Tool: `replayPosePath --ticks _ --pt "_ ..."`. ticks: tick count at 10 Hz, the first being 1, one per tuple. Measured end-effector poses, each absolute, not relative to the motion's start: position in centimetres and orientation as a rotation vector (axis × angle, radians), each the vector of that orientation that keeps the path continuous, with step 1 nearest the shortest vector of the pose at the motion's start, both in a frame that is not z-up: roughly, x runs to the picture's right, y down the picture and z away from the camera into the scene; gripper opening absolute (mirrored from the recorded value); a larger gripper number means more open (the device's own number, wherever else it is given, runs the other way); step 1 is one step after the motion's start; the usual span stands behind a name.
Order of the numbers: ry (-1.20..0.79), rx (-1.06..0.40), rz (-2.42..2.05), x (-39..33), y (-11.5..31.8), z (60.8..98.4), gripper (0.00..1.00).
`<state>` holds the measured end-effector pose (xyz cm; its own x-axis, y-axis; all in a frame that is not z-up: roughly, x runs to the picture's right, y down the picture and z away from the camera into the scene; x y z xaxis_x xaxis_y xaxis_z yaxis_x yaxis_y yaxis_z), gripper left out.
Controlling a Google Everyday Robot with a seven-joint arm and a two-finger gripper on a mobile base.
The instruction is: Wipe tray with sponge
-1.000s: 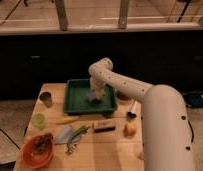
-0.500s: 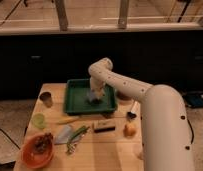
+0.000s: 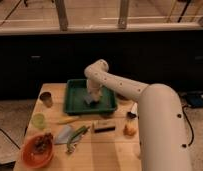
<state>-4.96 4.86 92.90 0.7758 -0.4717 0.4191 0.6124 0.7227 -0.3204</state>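
Our hand (image 3: 93, 95) hangs low inside the tray (image 3: 75, 104). The sponge (image 3: 90, 102) sits right under our hand, on the tray floor. We cannot tell if our hand squeezes it.

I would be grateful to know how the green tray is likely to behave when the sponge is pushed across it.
The tray looks like light plastic lying loose on the wooden table, so sideways strokes may slide it. Wide and low, it seems unlikely to tip. The gripper, down inside it at the sponge, probably helps pin it.
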Motion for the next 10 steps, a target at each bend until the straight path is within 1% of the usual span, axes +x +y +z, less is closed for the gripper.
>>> replayPosePath --ticks 2,6,9,10 --pt "-0.331 -0.472 -0.628 -4.9 6.0 92.3 0.19" --pt "-0.287 -0.512 -0.580 0.2 7.7 92.3 0.19" --pt "-0.249 -0.513 -0.519 3.1 7.3 92.7 0.19" --pt "-0.234 -0.491 -0.503 3.2 5.8 93.1 0.19"
